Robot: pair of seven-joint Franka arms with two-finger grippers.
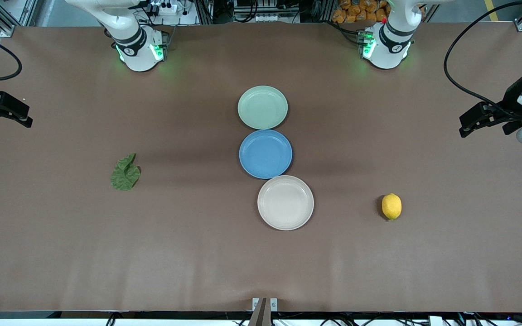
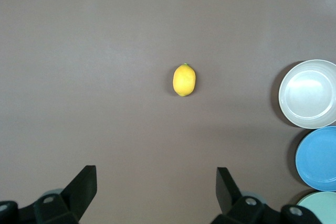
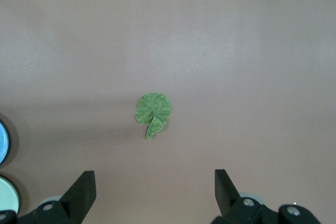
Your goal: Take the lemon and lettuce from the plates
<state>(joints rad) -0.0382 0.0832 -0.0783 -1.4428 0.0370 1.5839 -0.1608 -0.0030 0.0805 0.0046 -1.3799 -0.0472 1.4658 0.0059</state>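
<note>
Both grippers gape, left gripper (image 2: 155, 192) over bare table near oval yellow lemon (image 2: 184, 80).

No legible txt, labels, brands, nos. or signs on anything in view.

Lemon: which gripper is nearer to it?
Left. The left gripper hangs open at the left arm's end of the table, where the lemon lies. The right gripper, also open, is at the right arm's end, past the lettuce.
</note>
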